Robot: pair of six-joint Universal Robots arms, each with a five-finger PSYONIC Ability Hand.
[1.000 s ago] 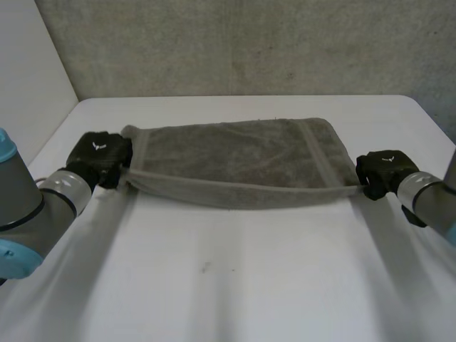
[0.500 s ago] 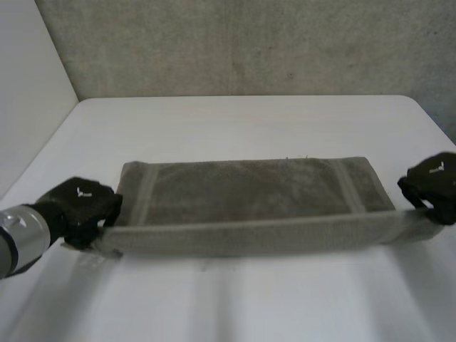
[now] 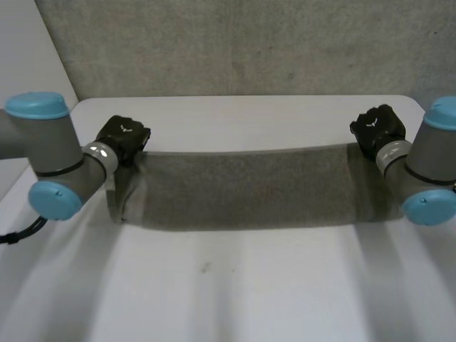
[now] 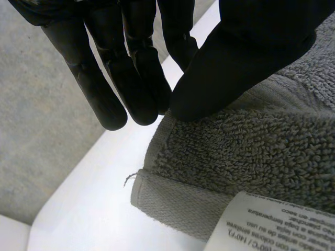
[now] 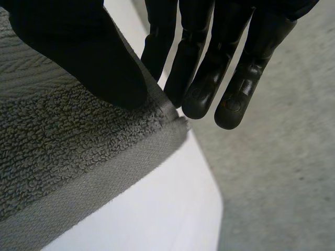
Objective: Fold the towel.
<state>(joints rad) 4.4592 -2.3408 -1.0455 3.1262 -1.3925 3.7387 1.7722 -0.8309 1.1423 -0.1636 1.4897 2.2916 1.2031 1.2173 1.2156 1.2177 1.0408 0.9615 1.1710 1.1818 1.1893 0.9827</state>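
Observation:
A grey terry towel (image 3: 242, 187) hangs stretched between my two hands above the white table (image 3: 242, 285), its lower edge near the tabletop. My left hand (image 3: 122, 137) holds the towel's upper left corner. In the left wrist view the thumb (image 4: 246, 57) presses the towel (image 4: 235, 157) against the straight fingers, and a white care label (image 4: 277, 222) shows by the hem. My right hand (image 3: 376, 128) holds the upper right corner. In the right wrist view its thumb (image 5: 78, 47) pinches the towel (image 5: 68, 151) against the fingers.
A grey wall (image 3: 242, 43) runs behind the table's far edge. My left arm (image 3: 50, 157) and right arm (image 3: 434, 164) stand at the towel's two ends. Bare tabletop lies in front of the hanging towel.
My right hand has risen and both hands have moved back from the table's front, lifting the towel's edge. The towel, flat and half folded before, now hangs as a sheet between them.

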